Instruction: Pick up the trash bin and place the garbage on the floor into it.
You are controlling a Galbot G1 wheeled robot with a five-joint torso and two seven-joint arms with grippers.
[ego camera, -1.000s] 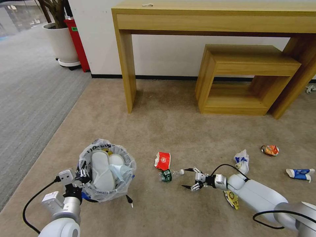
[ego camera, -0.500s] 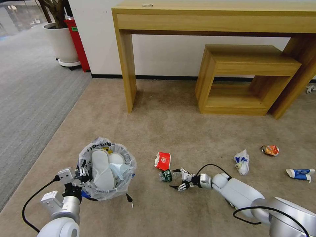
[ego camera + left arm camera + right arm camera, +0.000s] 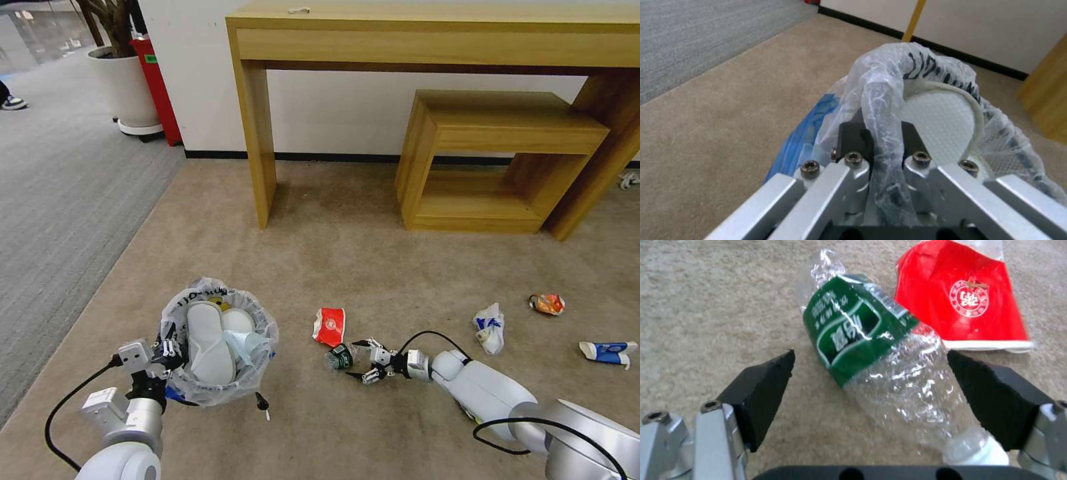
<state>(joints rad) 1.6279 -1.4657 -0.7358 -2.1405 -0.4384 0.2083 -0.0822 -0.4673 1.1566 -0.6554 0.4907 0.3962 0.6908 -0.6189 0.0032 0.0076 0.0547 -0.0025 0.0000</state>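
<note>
left gripper (image 3: 168,351): fingers (image 3: 852,138) clamped on the bagged rim of the trash bin (image 3: 217,383), at the rim's near-left side. Bag plastic is bunched between the two black pads and runs up over them.
trash bin: small, round, dark blue under a clear bag (image 3: 925,71) with black lettering. Whether its base touches the floor (image 3: 347,260) can't be read.
bin contents: two white slippers (image 3: 208,341) standing on end just past the left fingers, one right against the pinched rim; pale blue tissue (image 3: 245,348) beside them.
right gripper (image 3: 359,360): low over the carpet, fingers (image 3: 762,386) spread wide, one either side of the bottle (image 3: 882,370). One pad touches it.
bottle: crushed clear plastic, green label, lying on the floor between the open fingers. White cap end sits nearest the palm, label end points out beyond the fingertips.
red paper cup (image 3: 971,296): flattened on the carpet, just beyond the fingertips, touching or nearly touching the bottle's far side.
other garbage: white-blue wrapper (image 3: 490,327), orange packet (image 3: 548,304) and blue-white carton (image 3: 608,351) on the beige carpet, all well apart from the right fingers, behind and to the right of the arm.
black stick (image 3: 261,403): on the floor by the bin's base, between the two grippers.
</note>
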